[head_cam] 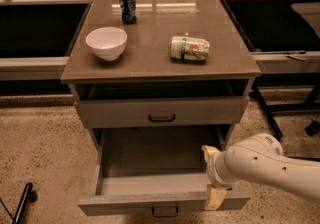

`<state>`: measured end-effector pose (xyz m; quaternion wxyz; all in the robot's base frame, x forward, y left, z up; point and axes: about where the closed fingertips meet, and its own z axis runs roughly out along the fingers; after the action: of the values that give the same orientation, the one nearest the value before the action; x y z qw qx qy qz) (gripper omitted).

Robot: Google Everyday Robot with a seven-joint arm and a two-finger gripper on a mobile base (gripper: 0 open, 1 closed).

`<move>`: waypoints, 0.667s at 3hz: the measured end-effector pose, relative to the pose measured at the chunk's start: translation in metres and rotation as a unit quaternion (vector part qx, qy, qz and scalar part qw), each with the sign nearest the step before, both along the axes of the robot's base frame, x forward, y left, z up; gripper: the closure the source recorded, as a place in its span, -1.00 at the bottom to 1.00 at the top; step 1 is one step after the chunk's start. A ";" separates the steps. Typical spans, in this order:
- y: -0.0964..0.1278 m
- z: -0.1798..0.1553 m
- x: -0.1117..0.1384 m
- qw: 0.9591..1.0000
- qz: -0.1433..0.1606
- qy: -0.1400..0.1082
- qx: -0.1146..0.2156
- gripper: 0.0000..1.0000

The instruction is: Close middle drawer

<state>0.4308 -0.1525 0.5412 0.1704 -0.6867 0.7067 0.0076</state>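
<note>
The middle drawer (150, 202) is pulled far out of the grey cabinet, its inside bare, with a small dark bar handle (165, 212) at the centre of its flat front. My gripper (211, 175) comes in from the right on a white arm and sits at the drawer's front right corner. It is open and empty. One beige finger (215, 198) lies against the drawer front and the other finger (207, 151) is over the drawer's inside. The uppermost drawer (161, 113) stands slightly out. The lowest drawer is hidden.
On the cabinet top (150, 63) are a white bowl (106, 43), a dark can (127, 5) standing upright and a pale can (189, 48) lying on its side. Dark shelving flanks the cabinet. A black pole (22, 208) lies on the floor at the lower left.
</note>
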 end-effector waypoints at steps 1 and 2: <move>0.010 -0.027 0.007 0.999 0.014 -0.012 0.031 -0.62; 0.023 -0.033 0.006 0.998 0.023 -0.029 0.058 0.00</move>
<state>0.4365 -0.1299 0.5083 0.2301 -0.6913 0.6841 0.0329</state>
